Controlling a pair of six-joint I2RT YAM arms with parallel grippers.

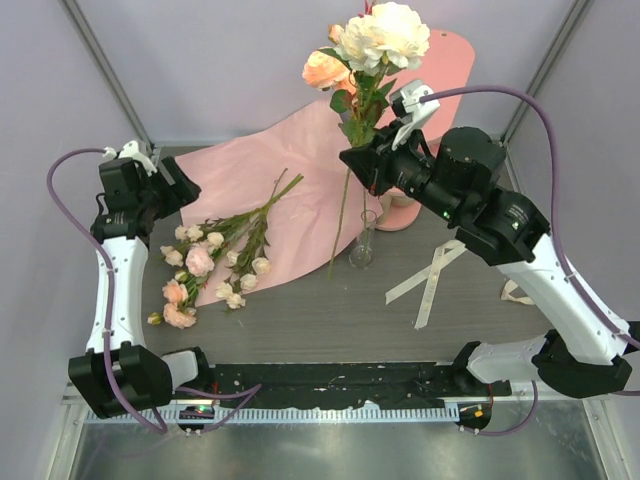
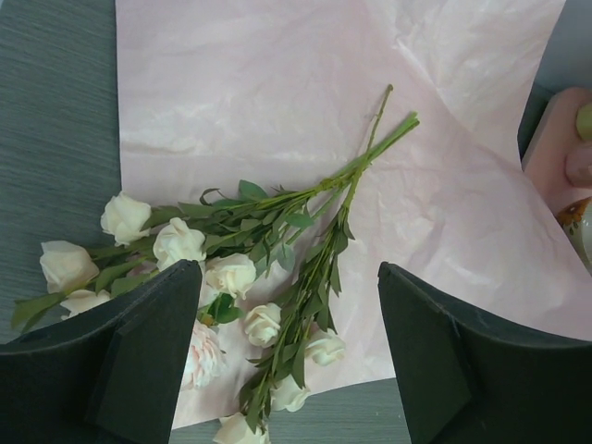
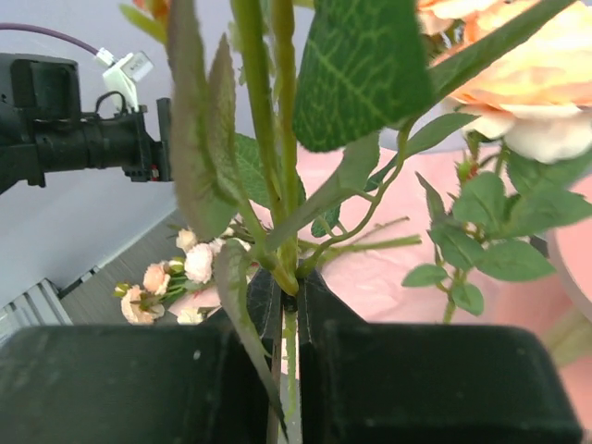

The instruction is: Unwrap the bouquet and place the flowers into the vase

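Bench (image 1: 320, 320): dark grey, fine streaked grain. Vase (image 1: 363, 245): clear glass, no pattern. Paper sheet (image 1: 290, 170) left of and behind the vase: pale pink, creased. Loose flowers (image 1: 215, 260) left of the vase: cream, pink and peach heads, green stems. Raised flowers (image 1: 375, 40) above the vase: cream and peach blooms, veined green leaves. Ribbon (image 1: 430, 275) right of the vase: cream. Shelf (image 1: 445, 60) behind the vase: pink. Left claw (image 2: 289, 277) and right claw (image 3: 289, 305): black. Cables (image 1: 55, 210): purple.

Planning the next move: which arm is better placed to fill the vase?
Probably the right: the right gripper is shut on rose stems hanging by the vase; the left gripper is open above the loose roses.
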